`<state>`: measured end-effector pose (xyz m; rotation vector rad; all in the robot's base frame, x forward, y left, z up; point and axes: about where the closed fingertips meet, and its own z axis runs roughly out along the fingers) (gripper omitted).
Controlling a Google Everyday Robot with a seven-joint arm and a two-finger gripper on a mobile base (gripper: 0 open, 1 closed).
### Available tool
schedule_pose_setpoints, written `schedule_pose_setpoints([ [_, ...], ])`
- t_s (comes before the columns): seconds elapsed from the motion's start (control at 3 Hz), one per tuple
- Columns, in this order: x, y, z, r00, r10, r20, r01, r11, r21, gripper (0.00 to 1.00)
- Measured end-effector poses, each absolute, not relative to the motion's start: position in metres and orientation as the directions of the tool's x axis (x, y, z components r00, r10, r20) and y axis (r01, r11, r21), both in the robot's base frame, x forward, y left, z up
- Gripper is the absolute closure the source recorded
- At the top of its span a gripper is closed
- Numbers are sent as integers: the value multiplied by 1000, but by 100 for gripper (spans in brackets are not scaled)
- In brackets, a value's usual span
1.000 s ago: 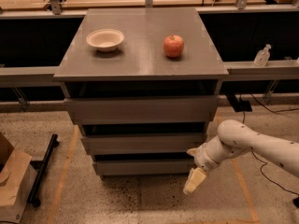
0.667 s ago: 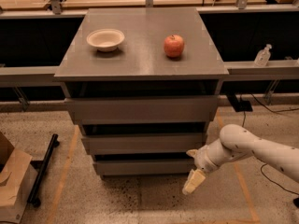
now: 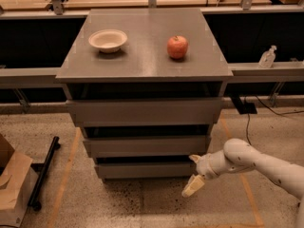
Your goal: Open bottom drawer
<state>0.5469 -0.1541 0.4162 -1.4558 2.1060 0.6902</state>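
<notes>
The grey cabinet has three stacked drawer fronts. The bottom drawer [image 3: 142, 170] is the lowest, a plain flat grey front just above the floor, and it looks pushed in. My gripper [image 3: 192, 174] is at the right end of that front, reaching in from the right on a white arm [image 3: 247, 160]. Its two fingers are spread, the upper one at the drawer's top right corner and the lower fingertip [image 3: 191, 187] below the drawer near the floor. It holds nothing.
The middle drawer [image 3: 147, 146] and top drawer [image 3: 145, 112] sit above. A white bowl [image 3: 108, 40] and a red apple [image 3: 177, 47] stand on the cabinet top. A cardboard box [image 3: 12, 184] and a black bar [image 3: 42, 172] lie at the left. A cable [image 3: 247, 127] runs on the floor at the right.
The arm's elbow has dropped slightly. The gripper stays at the right end of the bottom drawer, and the drawer has not moved.
</notes>
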Motion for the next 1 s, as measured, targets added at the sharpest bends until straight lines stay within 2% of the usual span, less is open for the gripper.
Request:
schedule_pose_setpoints([
  [0.67,600,-143,326,-353,-664,-659,-928,339,155,0],
  [1.0,600,-143,326,-353,-664,-659,-928,339,155,0],
])
